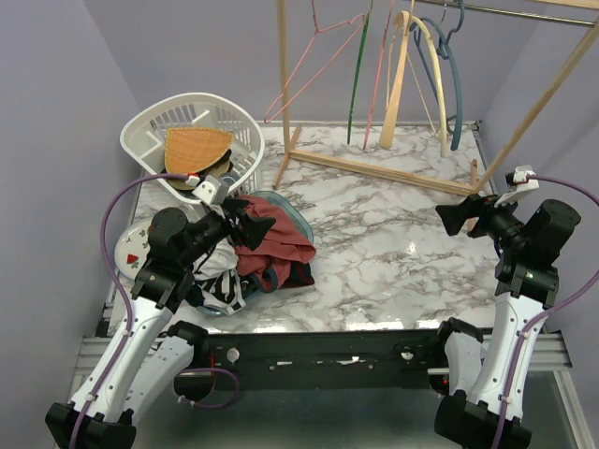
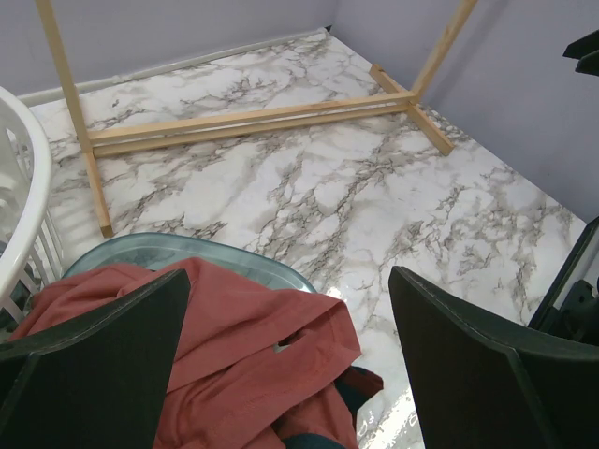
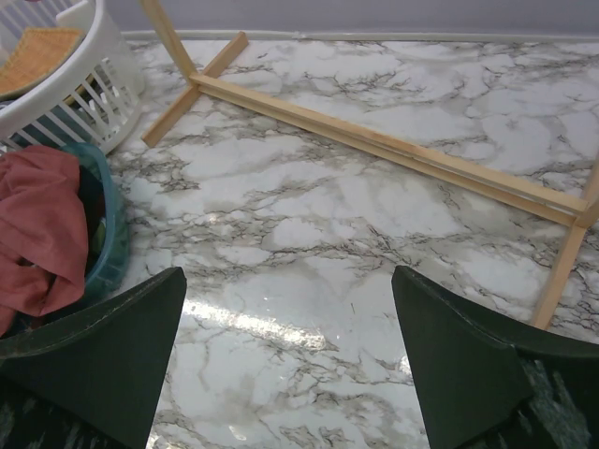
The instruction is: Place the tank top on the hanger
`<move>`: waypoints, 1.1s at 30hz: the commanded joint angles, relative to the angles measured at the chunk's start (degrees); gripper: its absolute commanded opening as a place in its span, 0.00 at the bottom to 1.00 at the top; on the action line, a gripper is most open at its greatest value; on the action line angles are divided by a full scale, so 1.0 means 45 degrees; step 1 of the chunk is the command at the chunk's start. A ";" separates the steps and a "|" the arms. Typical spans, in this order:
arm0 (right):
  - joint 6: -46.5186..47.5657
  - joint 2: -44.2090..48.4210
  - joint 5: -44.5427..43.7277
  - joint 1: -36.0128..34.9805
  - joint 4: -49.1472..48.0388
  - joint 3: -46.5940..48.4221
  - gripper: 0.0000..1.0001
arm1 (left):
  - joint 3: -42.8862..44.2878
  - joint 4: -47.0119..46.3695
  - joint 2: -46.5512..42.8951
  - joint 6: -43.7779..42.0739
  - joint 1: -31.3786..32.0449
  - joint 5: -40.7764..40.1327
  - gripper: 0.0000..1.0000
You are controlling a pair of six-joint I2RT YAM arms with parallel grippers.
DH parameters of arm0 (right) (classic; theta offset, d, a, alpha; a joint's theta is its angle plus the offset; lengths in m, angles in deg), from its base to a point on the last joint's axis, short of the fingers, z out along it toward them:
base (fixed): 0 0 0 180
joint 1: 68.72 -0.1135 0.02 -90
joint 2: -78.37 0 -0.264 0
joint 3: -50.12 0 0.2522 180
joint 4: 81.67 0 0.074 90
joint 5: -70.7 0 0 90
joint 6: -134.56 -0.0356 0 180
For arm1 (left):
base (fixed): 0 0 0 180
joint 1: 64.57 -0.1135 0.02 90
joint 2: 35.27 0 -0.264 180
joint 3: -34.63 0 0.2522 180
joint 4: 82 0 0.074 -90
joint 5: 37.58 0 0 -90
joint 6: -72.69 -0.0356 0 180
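The maroon tank top [image 1: 279,245] lies crumpled in a teal basin [image 1: 292,213] at the left of the table, its navy trim showing at the lower edge. My left gripper [image 1: 245,221] is open and empty well above the cloth; in the left wrist view its jaws stand wide apart over the tank top [image 2: 234,365]. The slate-blue hanger [image 1: 456,84] hangs on the wooden rack at the back right. My right gripper [image 1: 459,217] is open and empty over bare marble at the right. The right wrist view shows the tank top [image 3: 42,224] far left.
A white laundry basket [image 1: 192,140] holding an orange item stands at the back left. A black-and-white striped garment [image 1: 220,281] lies in the basin. The wooden rack's base [image 1: 374,168] crosses the back. Green [image 1: 358,75], pink [image 1: 318,65] and cream hangers [image 1: 435,65] hang there.
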 commanded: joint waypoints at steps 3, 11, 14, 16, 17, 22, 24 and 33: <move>-0.0060 0.0107 0.0130 0.0029 -0.0150 0.0175 1.00 | 0.0191 0.0055 -0.0142 -0.0184 -0.0053 -0.0032 0.99; -0.0021 0.0126 0.0266 0.0029 -0.0131 0.0175 1.00 | 0.0191 0.0055 -0.0123 -0.0107 -0.0053 0.0046 0.99; 0.0212 0.0165 0.0558 0.0029 -0.0150 0.0078 1.00 | 0.0016 -0.0412 -0.0084 0.0669 -0.0053 -0.0090 0.99; 0.0485 0.0185 0.1240 0.0029 -0.0073 0.0019 1.00 | -0.0180 -0.0570 0.0013 0.1064 -0.0053 -0.0169 0.99; 0.1048 0.0204 0.1610 0.0029 0.0005 -0.0001 1.00 | -0.0142 -0.0570 0.0053 0.1007 -0.0053 -0.0052 0.99; 0.2712 0.0438 0.4288 0.0029 0.0553 -0.0351 1.00 | 0.0463 0.0421 0.0423 0.1006 0.0025 -0.0478 0.99; 0.2986 0.0478 0.4445 -0.0010 0.0417 -0.0527 1.00 | 0.1162 0.1106 0.0599 0.1143 0.0626 -0.1025 0.99; 0.3650 0.0614 0.3746 -0.0459 0.0532 -0.0841 1.00 | 0.3899 0.4838 0.3214 0.0967 0.6838 -1.0045 0.99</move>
